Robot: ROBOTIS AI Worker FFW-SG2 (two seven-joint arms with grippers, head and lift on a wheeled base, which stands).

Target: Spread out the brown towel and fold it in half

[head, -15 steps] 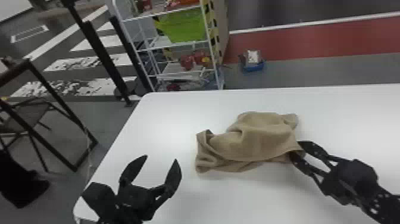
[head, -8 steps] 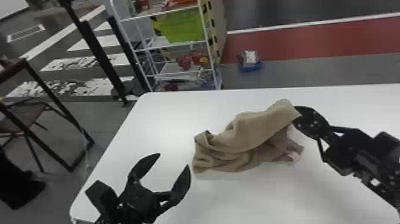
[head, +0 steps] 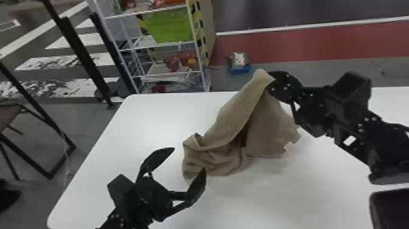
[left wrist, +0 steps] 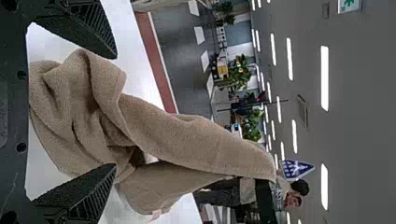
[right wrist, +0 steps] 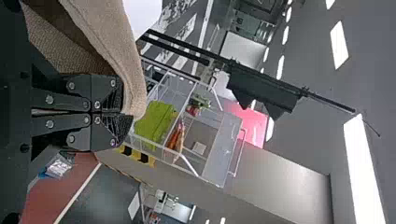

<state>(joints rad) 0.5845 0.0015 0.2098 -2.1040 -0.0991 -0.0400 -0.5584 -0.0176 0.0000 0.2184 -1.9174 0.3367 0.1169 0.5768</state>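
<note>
In the head view my right gripper (head: 270,80) holds one end of the brown towel (head: 225,128) up above the white table; the towel's left part lies bunched on the tabletop. My left gripper (head: 190,158) stands open just left of and nearer than that bunched part, without touching it in this view. The left wrist view has the left gripper (left wrist: 114,112) spread wide, with the towel (left wrist: 173,135) beyond and between its fingers, rising toward the raised end. In the right wrist view the right gripper (right wrist: 123,114) is shut on the edge of the towel (right wrist: 109,37).
The white table (head: 140,118) extends on all sides of the towel. Behind it stand a shelf rack (head: 164,45) with a green bin (head: 169,24) and a small blue box (head: 239,65) on the floor. A dark object (head: 392,210) sits at the lower right edge.
My right gripper has risen and moved away from the robot, lifting the towel's right end off the table into a slope. The left gripper has shifted slightly to the right, still open.
</note>
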